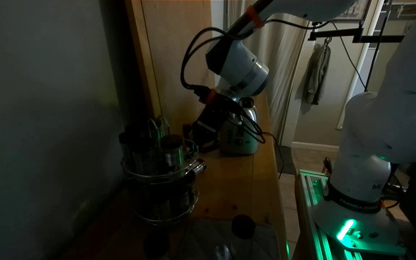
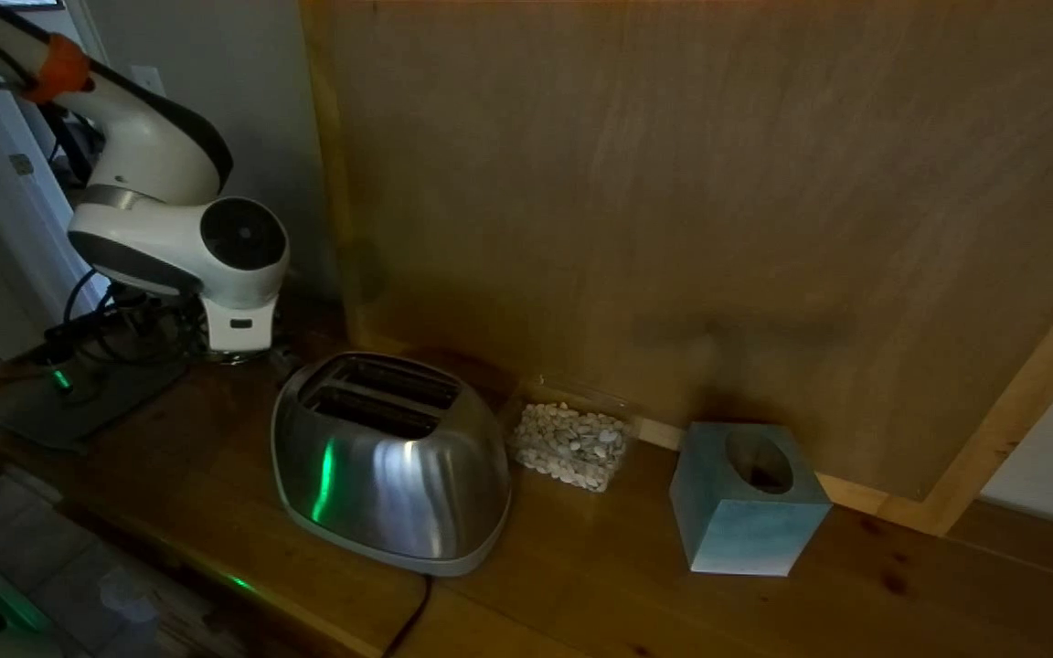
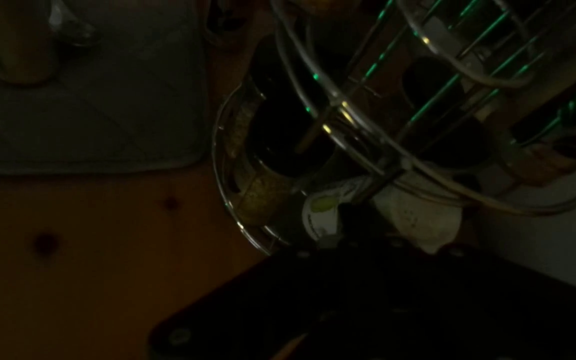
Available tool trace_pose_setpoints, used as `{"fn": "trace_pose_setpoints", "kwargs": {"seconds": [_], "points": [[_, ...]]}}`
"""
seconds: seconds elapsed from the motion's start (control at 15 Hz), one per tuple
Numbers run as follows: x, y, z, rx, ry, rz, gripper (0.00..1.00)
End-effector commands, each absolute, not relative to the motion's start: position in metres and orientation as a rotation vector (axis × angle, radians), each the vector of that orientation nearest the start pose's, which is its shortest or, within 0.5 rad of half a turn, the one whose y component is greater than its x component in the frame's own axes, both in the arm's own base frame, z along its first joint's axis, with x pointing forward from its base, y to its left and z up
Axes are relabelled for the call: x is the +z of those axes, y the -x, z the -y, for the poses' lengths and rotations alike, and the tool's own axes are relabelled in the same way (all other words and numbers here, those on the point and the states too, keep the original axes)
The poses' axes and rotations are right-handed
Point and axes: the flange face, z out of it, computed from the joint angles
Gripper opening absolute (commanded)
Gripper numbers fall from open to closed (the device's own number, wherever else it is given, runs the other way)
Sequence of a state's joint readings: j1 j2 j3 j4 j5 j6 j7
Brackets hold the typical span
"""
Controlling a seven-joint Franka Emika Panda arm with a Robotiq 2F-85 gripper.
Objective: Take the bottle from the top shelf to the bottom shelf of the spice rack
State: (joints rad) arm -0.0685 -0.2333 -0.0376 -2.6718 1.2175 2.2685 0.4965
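The two-tier wire spice rack [image 1: 154, 176] stands by the wall in an exterior view, with dark-lidded jars on both shelves. A shiny bottle [image 1: 198, 166] lies tilted between the shelves, its end jutting out on the gripper side. My gripper [image 1: 202, 142] is low beside the rack. In the wrist view its dark fingers [image 3: 360, 217] look shut together, beside a white-and-green label [image 3: 324, 215] and a pale holed lid [image 3: 420, 220], below the upper ring [image 3: 338, 102]. It is too dark to tell whether the fingertips touch them. In the remaining exterior view, the arm hides the gripper.
A toaster [image 2: 389, 457] stands close behind the gripper. A box of pebbles [image 2: 572, 443] and a blue tissue box [image 2: 750, 498] lie further along the wooden counter. A grey mat [image 3: 118, 125] with a cup [image 3: 18, 45] and spoon is near the rack.
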Motion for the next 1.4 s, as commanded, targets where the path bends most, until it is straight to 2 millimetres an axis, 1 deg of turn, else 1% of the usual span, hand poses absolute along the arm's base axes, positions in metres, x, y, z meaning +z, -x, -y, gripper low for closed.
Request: {"fn": "trace_pose_setpoints", "kwargs": {"seconds": [0.0, 0.13, 0.53, 0.6, 0.8, 0.93, 1.0, 1.07, 1.13, 1.2, 1.33], "points": [[0.322, -0.398, 0.015, 0.37, 1.682, -1.552, 0.0], [0.319, -0.396, 0.01, 0.399, 1.724, -1.527, 0.0], [0.319, -0.398, 0.006, 0.392, 1.736, -1.523, 0.0], [0.319, -0.397, 0.008, 0.376, 1.74, -1.535, 0.0], [0.321, -0.398, 0.024, 0.226, 1.775, -1.575, 0.0], [0.324, -0.4, 0.03, 0.165, 1.779, -1.581, 0.0], [0.325, -0.401, 0.031, 0.15, 1.775, -1.578, 0.26], [0.326, -0.401, 0.032, 0.138, 1.775, -1.573, 0.27], [0.327, -0.402, 0.033, 0.127, 1.777, -1.572, 0.32], [0.328, -0.402, 0.033, 0.12, 1.781, -1.568, 0.4], [0.329, -0.402, 0.035, 0.112, 1.78, -1.565, 0.52]]}}
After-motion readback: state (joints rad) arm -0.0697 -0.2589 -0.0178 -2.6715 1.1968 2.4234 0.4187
